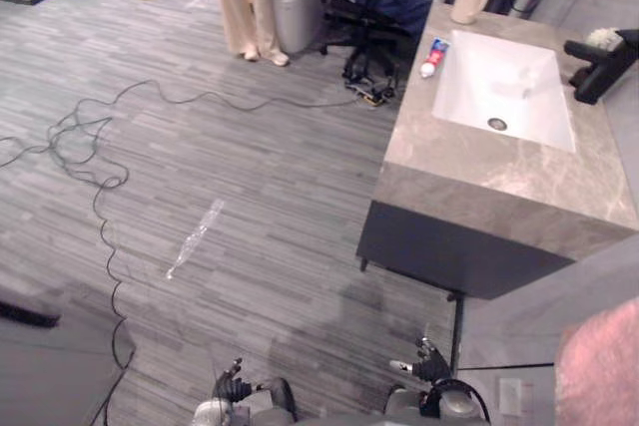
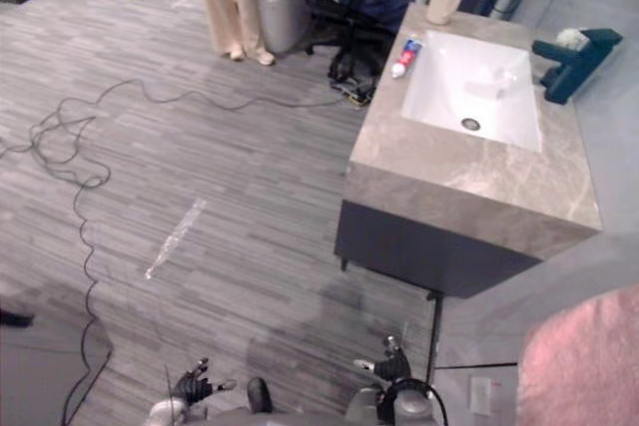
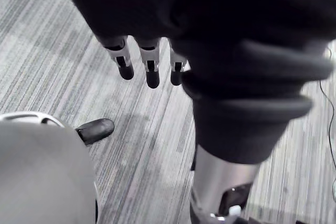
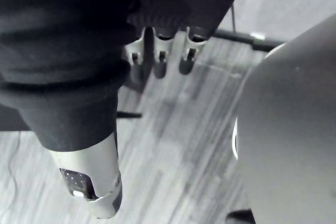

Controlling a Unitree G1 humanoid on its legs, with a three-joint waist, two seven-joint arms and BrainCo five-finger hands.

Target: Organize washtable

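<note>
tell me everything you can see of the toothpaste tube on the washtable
The toothpaste tube lies flat on the grey stone-look countertop, close beside the left rim of the white basin, toward the far end. It is blue at the far end, red in the middle, white at the nearer end. Only the countertop seems to touch it.

A veined stone look is shown by the countertop (image 1: 479, 162); the basin (image 1: 519, 82) set in it is glossy white.

Left hand (image 3: 153, 72), right hand (image 4: 160, 62), both low, relaxed
</note>
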